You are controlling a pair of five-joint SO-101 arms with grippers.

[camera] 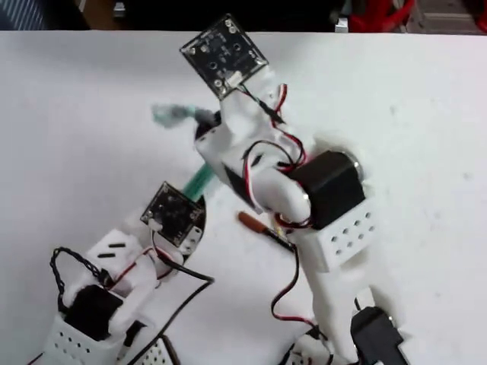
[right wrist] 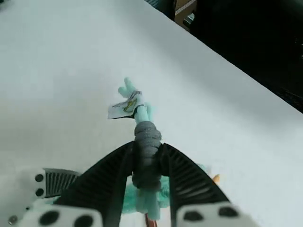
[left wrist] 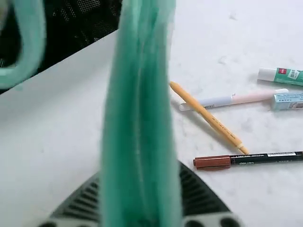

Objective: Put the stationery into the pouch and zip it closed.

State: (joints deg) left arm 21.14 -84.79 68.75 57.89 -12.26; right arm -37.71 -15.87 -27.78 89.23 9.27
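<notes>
The teal pouch (left wrist: 139,118) hangs on edge above the table, with my left gripper (left wrist: 139,194) shut on its lower end. From above, the pouch (camera: 199,179) shows as a green strip between the two arms. My right gripper (right wrist: 147,161) is shut on the pouch's grey zipper pull (right wrist: 146,137), with a teal loop and a white tag (right wrist: 124,106) beyond it. On the table lie a yellow pen (left wrist: 208,118), a pink and white pen (left wrist: 232,99), a brown-capped black marker (left wrist: 246,160), a green tube (left wrist: 281,74) and a small blue item (left wrist: 289,100).
The right arm (camera: 319,198) covers most of the stationery from above; the marker's brown cap (camera: 253,222) pokes out beside it. The white table's far edge (camera: 114,30) meets a dark background. Red and black cables (camera: 285,304) trail near the arm bases.
</notes>
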